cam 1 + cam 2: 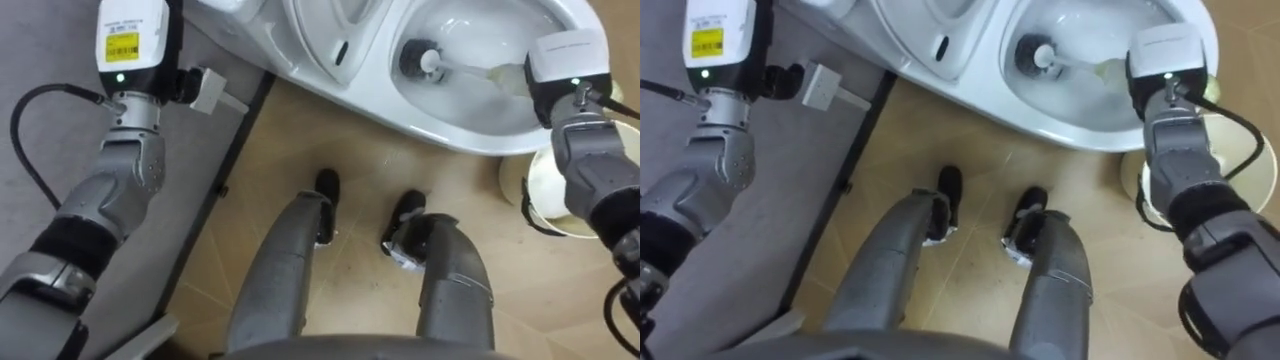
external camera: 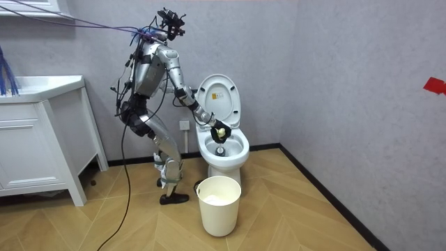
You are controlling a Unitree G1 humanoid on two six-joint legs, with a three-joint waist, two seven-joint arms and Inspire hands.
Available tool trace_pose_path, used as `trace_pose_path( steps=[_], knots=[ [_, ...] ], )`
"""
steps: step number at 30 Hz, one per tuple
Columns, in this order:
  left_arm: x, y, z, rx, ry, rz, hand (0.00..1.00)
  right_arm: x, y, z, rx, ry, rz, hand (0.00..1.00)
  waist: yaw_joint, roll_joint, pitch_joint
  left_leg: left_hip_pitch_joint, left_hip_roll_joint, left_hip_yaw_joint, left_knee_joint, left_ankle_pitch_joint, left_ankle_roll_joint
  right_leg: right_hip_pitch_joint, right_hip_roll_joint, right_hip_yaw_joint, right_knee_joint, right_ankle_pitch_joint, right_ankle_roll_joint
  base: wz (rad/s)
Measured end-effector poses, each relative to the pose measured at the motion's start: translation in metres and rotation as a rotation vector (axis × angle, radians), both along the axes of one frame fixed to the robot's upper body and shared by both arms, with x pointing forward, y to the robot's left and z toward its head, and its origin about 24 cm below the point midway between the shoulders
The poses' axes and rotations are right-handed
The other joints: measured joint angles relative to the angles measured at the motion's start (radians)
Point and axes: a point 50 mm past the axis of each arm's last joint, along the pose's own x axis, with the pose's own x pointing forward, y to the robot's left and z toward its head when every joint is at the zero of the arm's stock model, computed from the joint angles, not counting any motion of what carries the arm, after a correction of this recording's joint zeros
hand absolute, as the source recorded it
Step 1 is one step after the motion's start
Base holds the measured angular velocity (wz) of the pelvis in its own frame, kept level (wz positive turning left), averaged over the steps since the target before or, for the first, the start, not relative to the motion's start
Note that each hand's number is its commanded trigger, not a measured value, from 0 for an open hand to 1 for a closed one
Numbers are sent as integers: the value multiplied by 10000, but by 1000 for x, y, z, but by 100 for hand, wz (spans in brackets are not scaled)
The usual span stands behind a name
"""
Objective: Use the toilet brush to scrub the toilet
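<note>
Looking down through the eye views, you see straight into the toilet (image 1: 470,135). The toilet brush (image 1: 421,58) has its dark head down in the bowl. Its pale handle runs across the bowl to the right hand (image 1: 565,62), which sits over the toilet's rim on the robot's right. From up there the back of the hand covers the grip. The room view shows you what it hides: dark fingers curled round the yellowish end of the handle, just above the bowl's opening, so the right hand is closed on the brush.

The room view also shows the right arm reaching forward and down from the shoulder to the toilet, with the elbow a little bent. The robot stands facing the toilet, knees bent and trunk leaning in. The eye views put its feet near the toilet's base.

The left hand (image 1: 135,40) is raised beside the toilet on the robot's left, against the grey wall. You cannot tell whether it is open or closed.

In the room view the lid (image 2: 217,97) stands upright. A white bucket (image 2: 219,213) stands on the floor just beside the toilet's base. A white cabinet (image 2: 35,139) stands well apart from the toilet, at the room view's left.
</note>
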Motion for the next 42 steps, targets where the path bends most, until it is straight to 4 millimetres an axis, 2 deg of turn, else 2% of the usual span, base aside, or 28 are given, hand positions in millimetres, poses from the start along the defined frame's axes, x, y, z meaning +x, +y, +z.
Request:
trace_pose_path(
  steps=[2,4,8,12,15,17,19,20,22,24,26,28,32,35,38,40,42],
  knots=[
    [-1,2,0,-16,-44,75,0,-5,4,0,53,163,31,100,15,5,-4,-6,80,34,-10,-10,-49,-1,63,-1,-16,-22,-52,-2],
    [-4,5,-1,-119,-111,171,0,-7,12,3,56,252,148,100,-37,69,-48,-43,122,-62,-58,-57,-165,-1,159,-39,-143,-15,-99,0],
    [-12,1,1,-441,-408,-199,0,-13,19,10,-80,433,335,100,-101,72,-73,-39,155,-104,-196,-48,-188,37,231,-79,-318,-5,-135,0],
    [-12,-2,2,-690,-518,-430,0,-12,15,11,-171,488,230,100,-105,76,-76,-23,153,-104,-48,-49,-186,91,223,-86,-279,-5,-132,1],
    [-11,0,3,-658,-532,-391,0,-6,3,8,142,577,-123,100,-64,62,-67,-6,188,27,109,-48,-180,133,203,-46,-223,-34,-94,0],
    [-10,4,4,-715,-586,-263,0,0,-8,8,941,608,-680,100,-91,-26,-48,-3,183,209,119,-52,-110,48,113,5,-42,-132,-57,7],
    [-6,12,10,-581,-766,-44,0,5,-22,6,2631,533,-1696,100,-168,-402,-15,-83,-10,309,23,45,-8,-304,-119,194,370,-300,-20,13],
    [-5,13,12,-528,-820,-26,0,6,-26,5,3140,482,-2003,100,-207,-481,-21,-149,-62,291,43,69,-8,-397,-177,196,464,-323,-27,15],
    [-2,15,17,-431,-1070,36,0,16,-33,14,5536,-448,-3164,100,-434,-716,90,-341,-133,365,107,161,59,-656,-307,244,699,-330,-35,11],
    [-1,16,20,-422,-1219,77,0,21,-40,23,6851,-1147,-3817,100,-685,-915,116,-503,-242,425,115,236,111,-905,-446,310,877,-344,-11,12],
    [1,17,25,-474,-1585,205,0,19,-48,23,8243,-1608,-4560,100,-985,-1134,150,-642,-333,466,184,282,177,-1077,-571,365,1075,-376,45,12],
    [3,18,27,-441,-1698,289,0,18,-48,21,8957,-1707,-4822,100,-1158,-1145,157,-706,-334,454,264,272,195,-1080,-571,361,1086,-370,140,-2],
    [11,14,37,-219,-1936,94,0,18,-49,22,8907,-1726,-4678,100,-1325,-1141,155,-759,-500,490,140,316,299,-1193,-748,376,1144,-278,275,6],
    [12,13,37,111,-1794,-19,0,18,-48,22,8629,-1675,-4558,100,-1327,-1141,154,-747,-553,486,139,328,327,-1192,-769,411,1143,-234,323,0],
    [13,13,37,230,-1668,-49,0,21,-45,28,7317,-1674,-3776,100,-1319,-1094,128,-749,-609,472,127,340,354,-1185,-830,388,1130,-217,358,0],
    [12,12,34,484,-1529,-76,0,25,-36,32,5738,-1562,-2690,100,-1143,-986,124,-670,-485,461,234,260,390,-994,-688,342,977,-125,305,-13],
    [11,11,30,478,-1266,-71,0,22,-24,29,4331,-1329,-1659,100,-984,-894,133,-492,-423,426,292,152,380,-743,-665,241,902,-146,281,-9]
  ],
)
